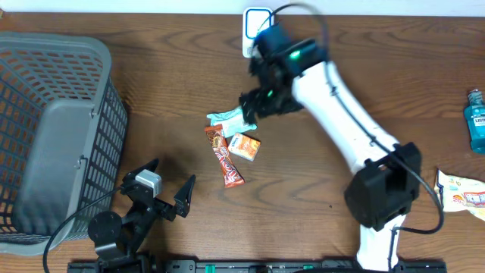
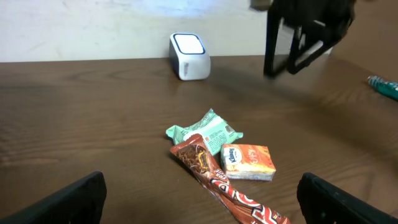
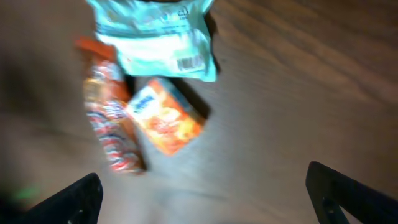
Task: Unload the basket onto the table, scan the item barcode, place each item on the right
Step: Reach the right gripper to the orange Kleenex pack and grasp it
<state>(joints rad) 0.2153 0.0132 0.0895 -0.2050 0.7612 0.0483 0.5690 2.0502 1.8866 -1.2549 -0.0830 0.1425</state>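
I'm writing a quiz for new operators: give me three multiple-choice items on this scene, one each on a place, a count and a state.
1. Where is the grey plastic mesh basket? A) far left B) far right C) centre
2. How many packaged items form the central cluster? A) one B) three C) five
3. The right claw is: A) shut on a packet B) open, empty C) shut, empty
Key: 1A, overhead shows it leftmost; 2B, mint-green packet, long brown-red bar wrapper, small orange carton; 3B, it gapes wide, holding nothing.
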